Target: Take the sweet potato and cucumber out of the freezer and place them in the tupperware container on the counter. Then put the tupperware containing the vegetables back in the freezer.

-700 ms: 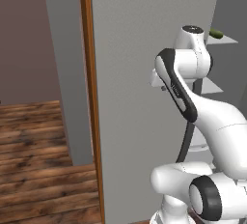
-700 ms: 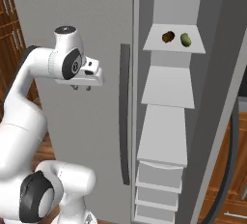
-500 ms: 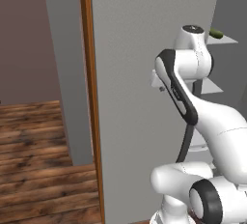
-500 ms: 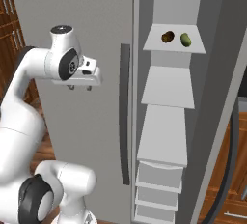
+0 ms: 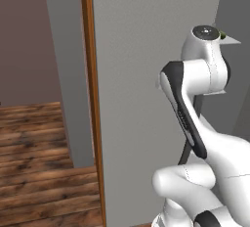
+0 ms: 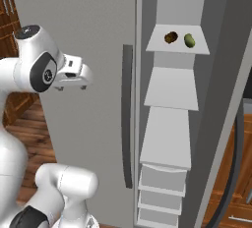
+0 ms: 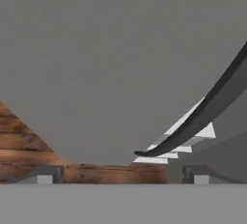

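The freezer (image 6: 170,94) stands open, showing pale grey shelves. On an upper shelf (image 6: 177,47) the orange-brown sweet potato (image 6: 171,37) lies just left of the green cucumber (image 6: 189,40). My gripper (image 6: 87,76) hovers left of the shelves at about mid height, in front of a flat grey door (image 6: 98,20), well short of the vegetables. In the hand view the gripper (image 7: 120,177) is open and empty, with that door and its dark curved handle strip (image 7: 202,117) ahead. The tupperware container and the counter are out of view.
The dark handle strip (image 6: 127,119) runs down between my hand and the shelves. The open freezer door (image 6: 231,104) juts out on the right. Pale drawers (image 6: 162,197) sit at the freezer's bottom. A brown wooden post (image 5: 90,99) and wooden floor (image 5: 34,172) lie left.
My arm's upper joint and hand have drawn left in the right base view, away from the dark handle strip. The gripper stays open. The vegetables have not moved.
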